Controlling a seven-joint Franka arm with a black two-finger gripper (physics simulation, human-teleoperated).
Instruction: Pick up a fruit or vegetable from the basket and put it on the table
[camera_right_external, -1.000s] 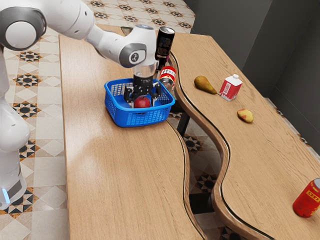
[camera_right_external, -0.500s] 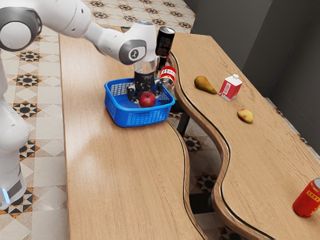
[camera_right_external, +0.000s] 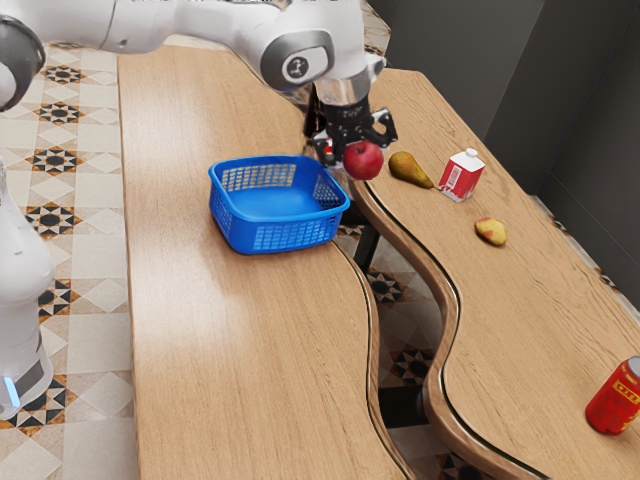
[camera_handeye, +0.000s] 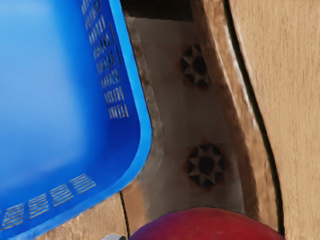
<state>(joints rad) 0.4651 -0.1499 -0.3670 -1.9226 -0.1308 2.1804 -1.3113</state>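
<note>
Red apple (camera_right_external: 363, 160): pinched between both fingers of the gripper (camera_right_external: 360, 155), held aloft, outside the basket. Blue basket (camera_right_external: 283, 236): below the gripper, toward the exterior view's left, standing on the wooden table (camera_right_external: 240, 350); interior seen bare. Pear (camera_right_external: 407, 168): near the gripper, toward the exterior view's right. Red-and-white carton (camera_right_external: 462, 176): past the pear from the gripper. Yellow-red fruit (camera_right_external: 490, 231): farther out. Red can (camera_right_external: 614, 400): well apart from the gripper, at the exterior view's right.

White arm (camera_right_external: 170, 25), grey joint cap (camera_right_external: 296, 67), blue light (camera_right_external: 12, 390), black claw (camera_right_external: 361, 155)
</note>
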